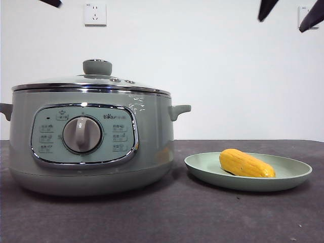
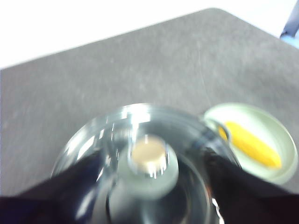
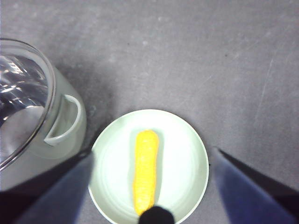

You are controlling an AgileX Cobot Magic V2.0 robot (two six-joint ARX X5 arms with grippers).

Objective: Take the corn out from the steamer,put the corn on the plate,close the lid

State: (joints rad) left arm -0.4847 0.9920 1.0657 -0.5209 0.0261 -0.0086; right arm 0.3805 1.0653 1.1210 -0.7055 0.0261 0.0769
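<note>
The pale green steamer (image 1: 91, 147) stands at the left with the glass lid (image 1: 91, 83) resting shut on it. The yellow corn (image 1: 246, 163) lies on the pale green plate (image 1: 202, 164) to its right. My left gripper (image 2: 152, 161) is open and empty above the lid knob (image 2: 148, 164), one jaw on each side; only a black tip shows in the front view (image 1: 50, 2). My right gripper (image 3: 152, 154) is open and empty, high over the plate (image 3: 187, 149) and the corn (image 3: 145, 170); its tips show at the top right of the front view (image 1: 288, 12).
The dark grey table (image 1: 202, 217) carries both things. A white wall with a socket (image 1: 95, 14) stands behind. The steamer's side handle (image 3: 65, 121) reaches toward the plate.
</note>
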